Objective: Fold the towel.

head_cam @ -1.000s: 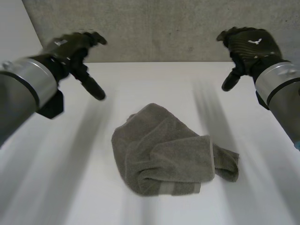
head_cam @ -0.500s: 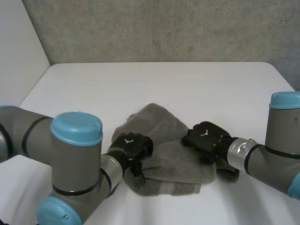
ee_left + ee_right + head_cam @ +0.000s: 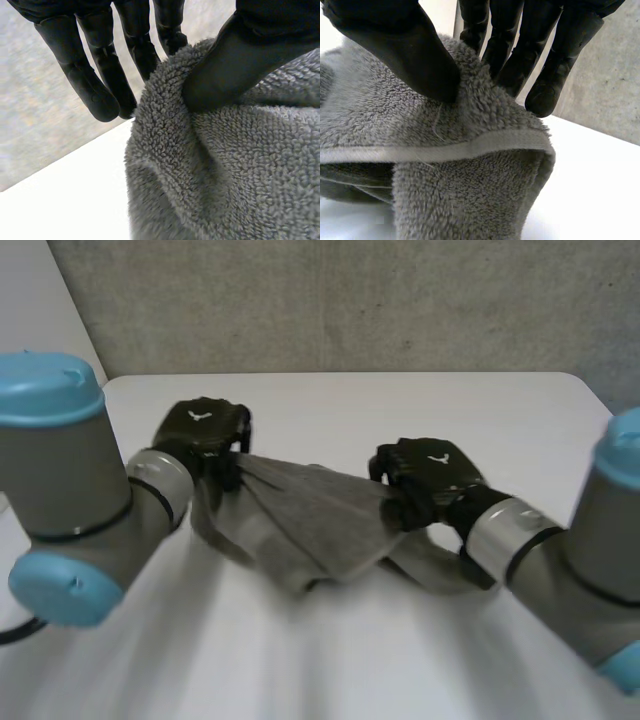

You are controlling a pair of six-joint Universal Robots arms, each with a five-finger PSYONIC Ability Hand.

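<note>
Now fingers (image 3: 95,75) and thumb of the left hand (image 3: 205,430) are clamping the towel (image 3: 310,515) at its left end; the right hand (image 3: 425,475) fingers (image 3: 515,55) and thumb are pinching its hemmed right end. Towel is hanging bunched between them over the table (image 3: 400,400), long axis running left-right, middle sagging.

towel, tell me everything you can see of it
The towel is grey terry cloth with a looped pile and a flat hem band. It hangs crumpled between both hands, its middle sagging toward the white table. The left hand pinches one end between thumb and fingers; the right hand pinches the other, near the hem.
</note>
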